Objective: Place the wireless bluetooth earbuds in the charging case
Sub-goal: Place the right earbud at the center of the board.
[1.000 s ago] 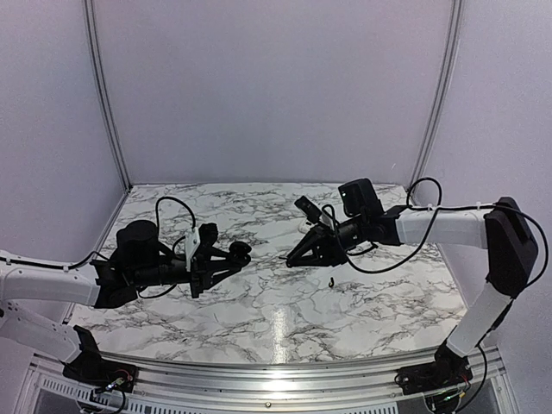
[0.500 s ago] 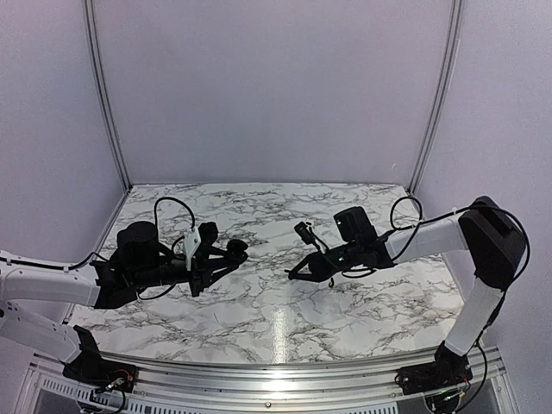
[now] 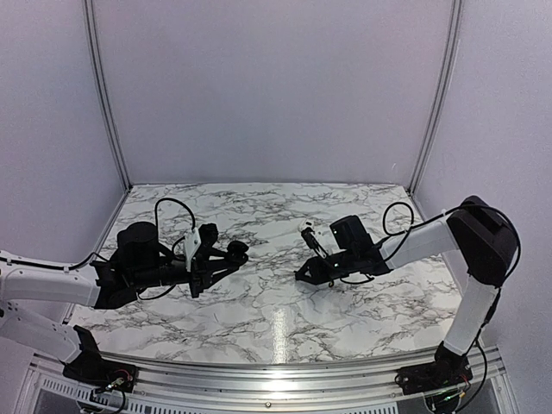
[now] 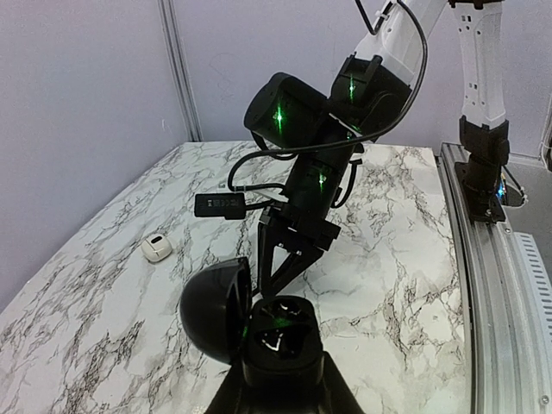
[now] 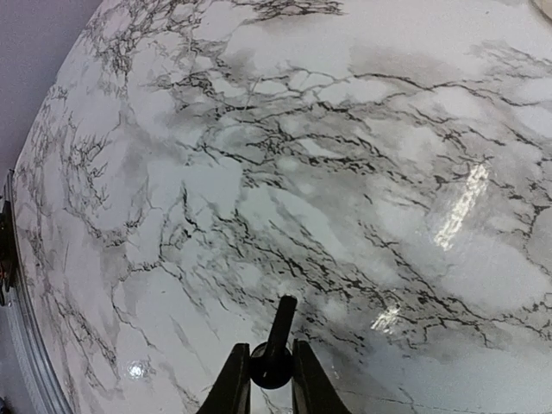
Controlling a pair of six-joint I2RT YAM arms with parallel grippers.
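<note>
**Earbud in Right Gripper, Case Held Open at Left**

The right gripper (image 5: 270, 373) is opening around a tiny black earbud (image 5: 279, 326), its two fingers on either side of the rounded body while a short straight stem pokes out beyond the fingertips. The earbud is glossy black and about as wide as either finger. The gripper sits low over the marble-patterned table (image 4: 397, 285), right of centre, angled down at the surface. Whether the stem's tip touches the marble cannot be told from the wrist view.

Well apart to the left, the left gripper (image 4: 283, 392) is closed around the base of the charging case (image 4: 278, 332), holding it above the table. The case is a rounded black shell, its domed lid (image 4: 216, 309) swung open to one side and its hollow interior facing the right arm. A green glint shows inside; whether an earbud is seated there is unclear.

A small white object (image 4: 157, 248) rests on the table beyond the right arm, toward the back wall.
</note>
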